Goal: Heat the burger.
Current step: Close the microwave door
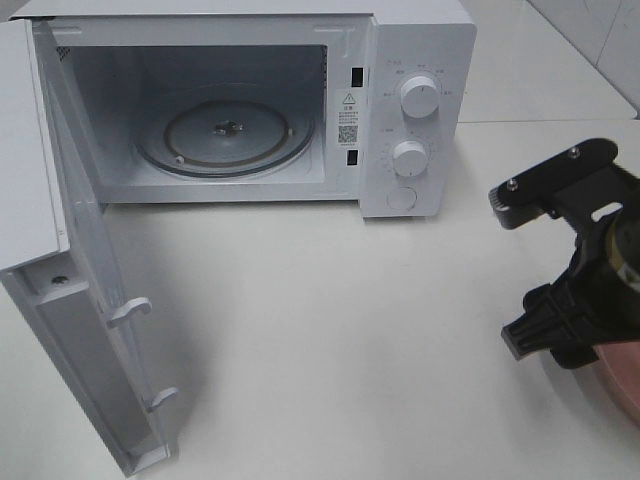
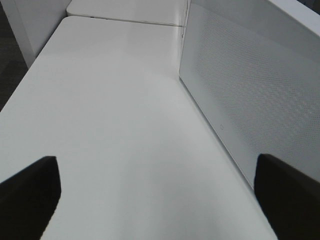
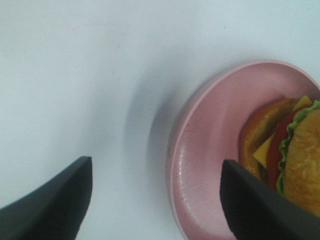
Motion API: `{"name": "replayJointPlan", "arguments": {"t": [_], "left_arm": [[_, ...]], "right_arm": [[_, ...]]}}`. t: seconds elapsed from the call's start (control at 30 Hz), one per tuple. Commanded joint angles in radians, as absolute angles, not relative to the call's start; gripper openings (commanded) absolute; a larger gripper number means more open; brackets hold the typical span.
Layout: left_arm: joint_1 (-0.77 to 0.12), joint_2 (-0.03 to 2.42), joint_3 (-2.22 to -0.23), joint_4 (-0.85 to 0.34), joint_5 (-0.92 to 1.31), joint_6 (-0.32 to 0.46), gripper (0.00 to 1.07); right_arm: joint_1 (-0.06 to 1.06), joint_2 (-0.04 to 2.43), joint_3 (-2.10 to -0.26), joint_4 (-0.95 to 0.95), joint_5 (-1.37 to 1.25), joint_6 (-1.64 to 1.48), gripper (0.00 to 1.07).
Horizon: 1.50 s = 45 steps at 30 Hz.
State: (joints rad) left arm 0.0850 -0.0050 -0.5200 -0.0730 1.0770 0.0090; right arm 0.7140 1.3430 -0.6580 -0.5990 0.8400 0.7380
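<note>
The right end effector (image 3: 156, 200) hovers wide open and empty astride the pink plate's (image 3: 200, 145) rim, beside the burger (image 3: 287, 150), apparently to grip it.

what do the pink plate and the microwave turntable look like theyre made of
Pink plate: likely plastic or melamine, going by its smooth, faintly speckled matte surface and thick rolled rim; glazed ceramic is possible.
Turntable: looks like clear glass, since it is see-through with ring reflections and the hub shows beneath.
</note>
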Motion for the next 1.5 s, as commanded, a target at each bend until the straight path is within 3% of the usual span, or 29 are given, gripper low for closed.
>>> {"name": "replayJointPlan", "arguments": {"t": [0.03, 0.4, 0.8, 0.93, 1.0, 1.07, 1.1, 1.2, 1.27, 1.3, 1.37, 1.5], "left_arm": [[0.089, -0.009, -0.518, -0.075, 1.069, 0.006, 0.98], [0.089, -0.009, -0.518, -0.075, 1.069, 0.006, 0.98], [0.089, -0.009, -0.518, -0.075, 1.069, 0.006, 0.98], [0.089, -0.009, -0.518, -0.075, 1.069, 0.006, 0.98], [0.089, -0.009, -0.518, -0.075, 1.069, 0.006, 0.98], [0.089, -0.009, -0.518, -0.075, 1.069, 0.006, 0.98], [0.089, -0.009, -0.518, -0.075, 1.069, 0.006, 0.98], [0.089, -0.009, -0.518, -0.075, 1.069, 0.006, 0.98], [0.089, -0.009, -0.518, -0.075, 1.069, 0.006, 0.98], [0.089, -0.009, -0.518, -0.075, 1.069, 0.006, 0.98], [0.089, -0.009, -0.518, -0.075, 1.069, 0.006, 0.98], [0.089, -0.009, -0.518, -0.075, 1.069, 0.006, 0.98]], "right_arm": [[0.713, 1.229, -0.691, -0.487, 0.89, 0.566, 0.71], [0.713, 0.806, -0.699, -0.185, 1.026, 0.265, 0.71], [0.697, 0.471, -0.659, -0.198, 1.121, 0.245, 0.72], [0.627, 0.399, -0.611, -0.188, 1.11, 0.231, 0.74], [0.494, 0.322, -0.559, -0.153, 1.094, 0.159, 0.75], [0.457, 0.303, -0.551, -0.135, 1.084, 0.143, 0.75], [0.38, 0.27, -0.536, -0.095, 1.058, 0.128, 0.75], [0.341, 0.25, -0.53, -0.069, 1.045, 0.116, 0.75], [0.205, 0.174, -0.515, -0.015, 0.996, 0.057, 0.75], [0.205, 0.174, -0.515, -0.015, 0.996, 0.057, 0.75], [0.103, 0.115, -0.495, 0.0, 0.964, 0.01, 0.75], [0.045, 0.052, -0.494, 0.0, 0.96, 0.0, 0.75]]}}
